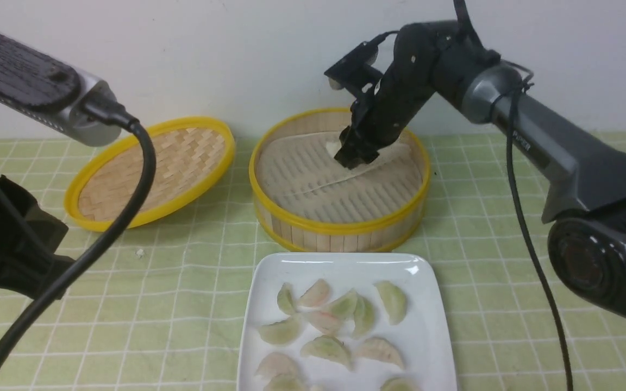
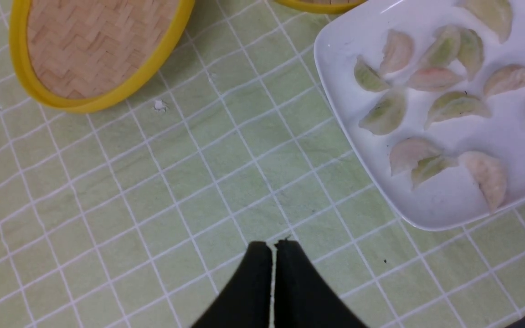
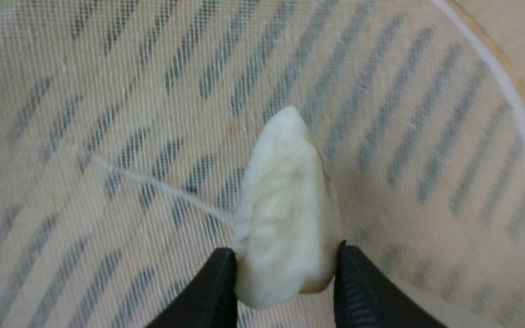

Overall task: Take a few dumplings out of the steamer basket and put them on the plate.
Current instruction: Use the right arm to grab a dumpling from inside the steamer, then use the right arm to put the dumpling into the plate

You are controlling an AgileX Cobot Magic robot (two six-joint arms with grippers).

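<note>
- A round bamboo-slat steamer basket (image 1: 340, 227) with yellow rims is seen at the middle of a pale green tablecloth (image 1: 182, 282) checked with white lines, near the back wall.
- The basket floor is covered by a pale ridged mesh liner sheet (image 1: 313, 184), creased across its middle.
- The black right gripper (image 1: 352, 155) is lowered into the far part of the basket, its arm reaching in from the right.
- In the right wrist view, a single pale whitish half-moon dumpling (image 3: 285, 196) is pinched between the two black fingers (image 3: 219, 291), which are pressed against its opposite sides. Whether it is lifted off the liner cannot be told.
- In the front view, only a small white edge of that dumpling (image 1: 333, 146) is shown beside the gripper.
- A glossy white square plate (image 1: 340, 260) with rounded corners is set just in front of the basket, close to it.
- More than ten small pleated dumplings (image 1: 326, 320), faintly pink or green, are scattered on the plate, some touching one another.
- A shallow woven lid (image 1: 150, 174) with a yellow rim is laid to the left of the basket, its far edge raised.
- A small white crumb (image 1: 139, 252) is seen on the cloth in front of the lid.
- The black left gripper (image 2: 272, 243) is held over bare cloth left of the plate, jaws pressed together, nothing between them.
</note>
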